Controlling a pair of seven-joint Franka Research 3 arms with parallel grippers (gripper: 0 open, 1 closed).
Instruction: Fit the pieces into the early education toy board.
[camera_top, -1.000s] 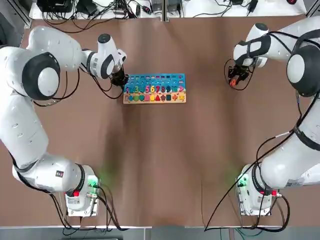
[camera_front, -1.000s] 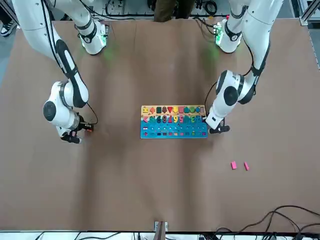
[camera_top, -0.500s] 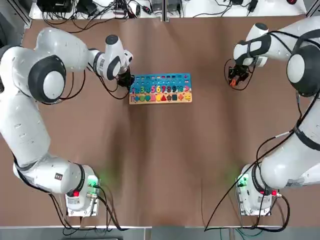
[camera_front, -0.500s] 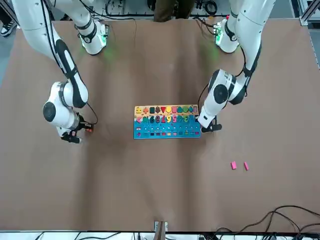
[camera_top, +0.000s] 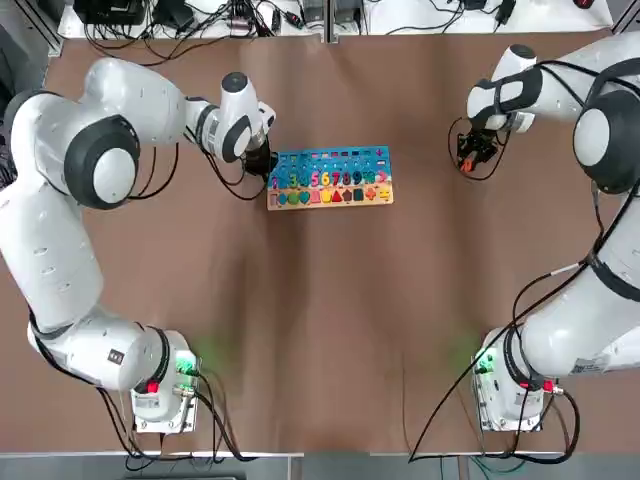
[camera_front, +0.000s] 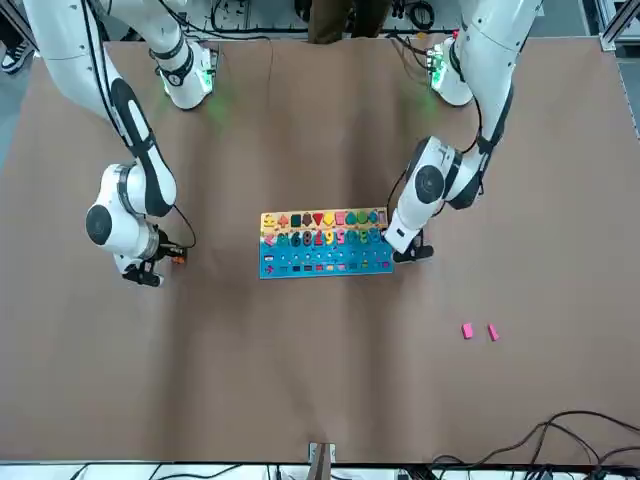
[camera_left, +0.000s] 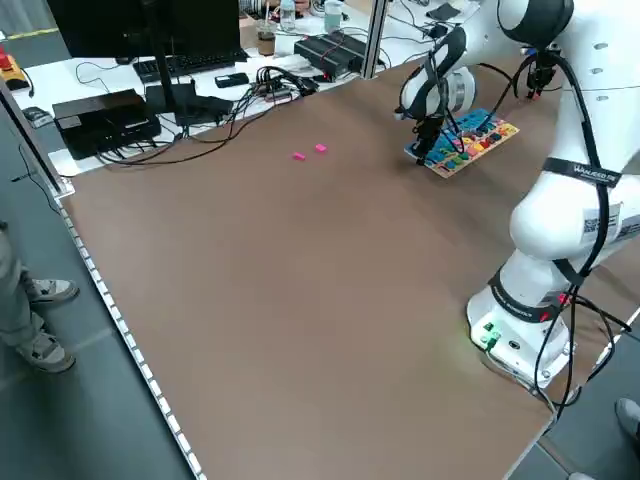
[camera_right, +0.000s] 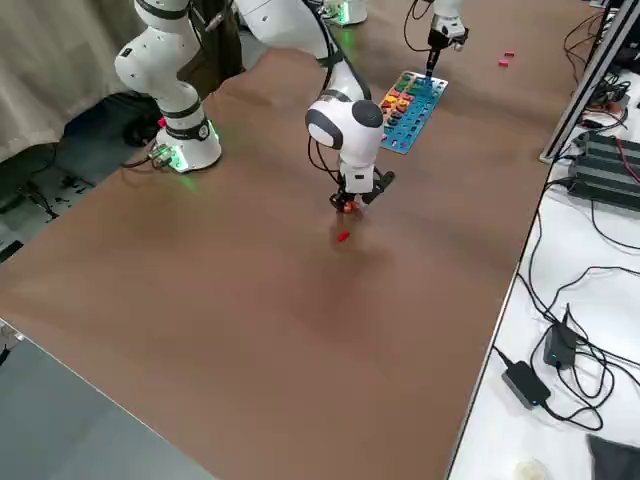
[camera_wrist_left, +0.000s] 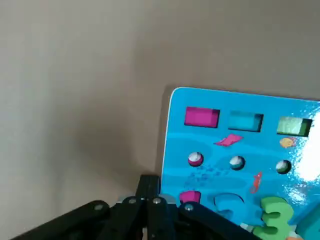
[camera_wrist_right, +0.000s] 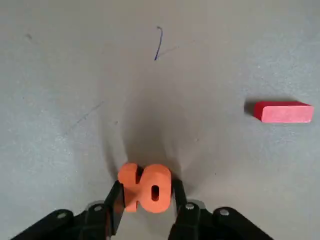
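left gripper (camera_top: 262, 160): pressed together, touching board (camera_top: 330, 178) upper middle | right gripper (camera_wrist_right: 145, 197): pinching orange piece (camera_wrist_right: 145, 188), upper right

The early education toy board (camera_top: 330, 176) carries a row of coloured numerals along its middle; in the top view the digits 5, 6, 7 and 8 can be made out. The left wrist view shows a green 3 (camera_wrist_left: 274, 219) standing on the blue part of the board. The orange piece (camera_wrist_right: 145, 188) between the right hand's fingers reads as 10. Lettering on the arm's dark band (camera_left: 585, 172) is too small to read.
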